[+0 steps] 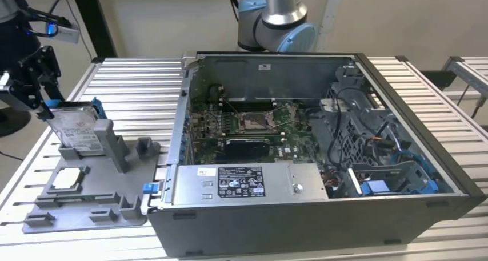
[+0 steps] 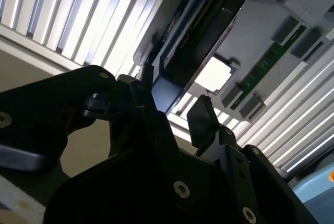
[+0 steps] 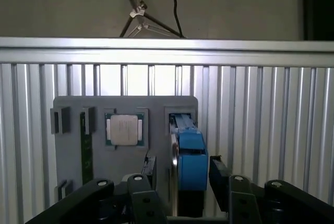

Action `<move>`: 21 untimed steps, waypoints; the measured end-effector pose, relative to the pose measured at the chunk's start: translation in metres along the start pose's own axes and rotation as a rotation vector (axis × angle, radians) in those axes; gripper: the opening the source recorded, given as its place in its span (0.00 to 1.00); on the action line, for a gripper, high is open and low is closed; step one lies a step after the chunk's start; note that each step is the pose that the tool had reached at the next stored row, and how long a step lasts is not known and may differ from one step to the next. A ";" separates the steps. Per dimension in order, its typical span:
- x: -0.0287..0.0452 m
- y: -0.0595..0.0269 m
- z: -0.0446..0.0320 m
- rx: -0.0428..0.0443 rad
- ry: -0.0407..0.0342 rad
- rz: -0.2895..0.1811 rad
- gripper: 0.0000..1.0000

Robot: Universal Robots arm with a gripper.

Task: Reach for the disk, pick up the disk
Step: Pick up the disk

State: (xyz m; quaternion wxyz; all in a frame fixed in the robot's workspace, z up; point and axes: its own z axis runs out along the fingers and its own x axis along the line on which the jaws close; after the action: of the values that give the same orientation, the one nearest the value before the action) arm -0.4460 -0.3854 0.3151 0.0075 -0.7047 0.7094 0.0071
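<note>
Arm pose: arm base (image 1: 276,21) stood behind the open computer case (image 1: 305,227). The wrist was far out at the exterior view's left, over the slatted metal table (image 1: 130,84).
Gripper: gripper (image 1: 40,98) hung at the upper end of the disk (image 1: 76,129), angled down toward it.
Jaws: spread, one finger on each side of the disk. Both wrist views showed slim gaps, so no pinch.
Disk location: stood on edge in a slot of the grey fixture tray (image 1: 99,215), at the exterior view's left, well apart from the case.
Exterior view gave: the disk's labelled face, and the chip (image 1: 67,178) lying flat in the tray near the disk's foot. Inside the case was a grey box with a sticker (image 1: 240,184).
First wrist view gave: the disk (image 3: 189,156) edge-on with its blue bracket facing the camera, and the gripper (image 3: 182,164) straddling it. On the tray (image 3: 73,109) lay the chip (image 3: 125,129) and a green memory stick (image 3: 86,145). A tripod (image 3: 138,11) stood beyond the table.
Second wrist view gave: the disk's (image 2: 193,46) dark side seen from low, with the gripper (image 2: 172,96) in front of it. Beyond were the chip (image 2: 214,75) and memory stick (image 2: 266,62).
</note>
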 end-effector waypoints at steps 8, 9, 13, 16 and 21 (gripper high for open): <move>0.0003 -0.0008 0.0164 0.0000 -0.0018 0.000 1.00; 0.0004 -0.0009 0.0182 -0.0002 -0.0019 0.000 1.00; 0.0005 -0.0014 0.0256 0.0000 -0.0026 0.000 1.00; 0.0006 -0.0017 0.0310 -0.0001 -0.0031 0.000 1.00; 0.0008 -0.0020 0.0401 -0.0001 -0.0043 0.000 1.00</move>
State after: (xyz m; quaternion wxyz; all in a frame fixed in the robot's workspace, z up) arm -0.4440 -0.3854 0.2750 0.0090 -0.7048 0.7093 0.0086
